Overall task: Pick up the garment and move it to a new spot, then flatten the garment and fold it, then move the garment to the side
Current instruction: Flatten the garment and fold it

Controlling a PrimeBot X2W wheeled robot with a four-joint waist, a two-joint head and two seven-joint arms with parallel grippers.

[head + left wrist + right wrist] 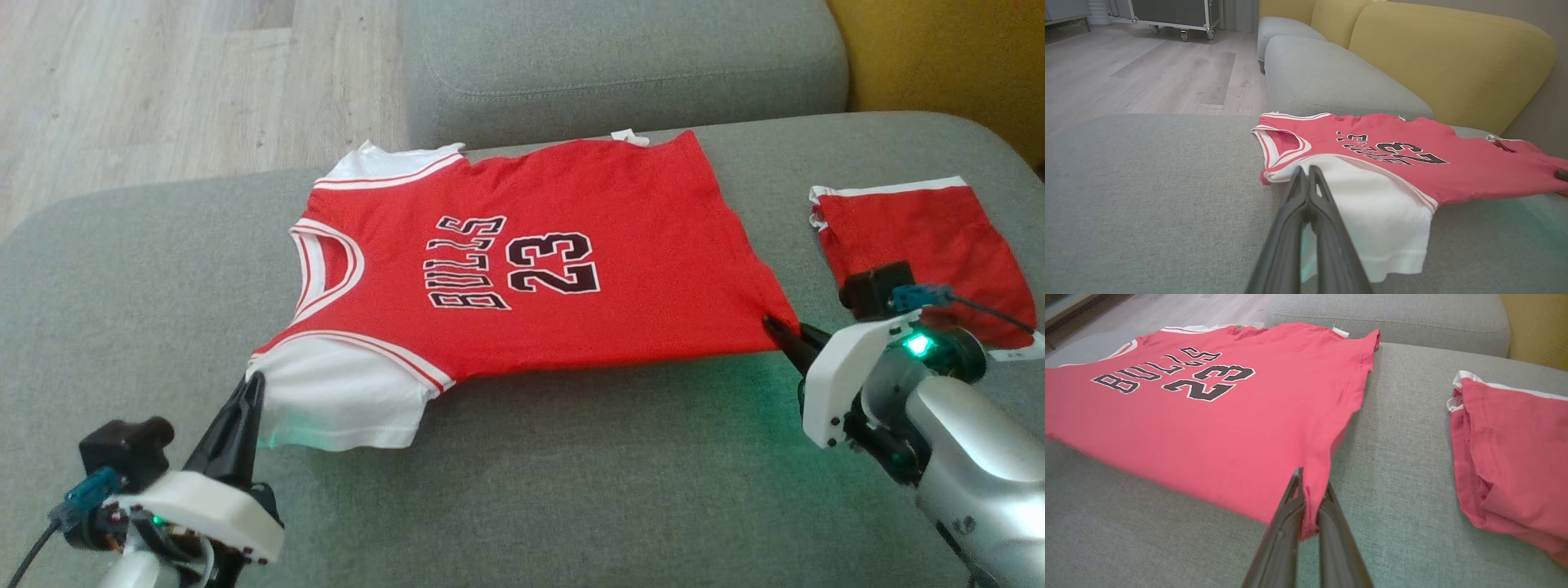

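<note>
The jersey [571, 269] lies mid sofa seat [531, 490]. My left gripper [255, 382] pinches its white sleeve, my right gripper [780, 327] its hem corner. Both bites look thin, and I reckon an uneven pull could free one.

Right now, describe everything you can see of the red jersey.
The red jersey has white sleeves, striped neck trim and black BULLS 23 print; it looks like soft knit. It lies spread face up on the grey cushion, neck toward the robot's left. The left fingers pinch its near sleeve, the right fingers its near hem corner.
</note>
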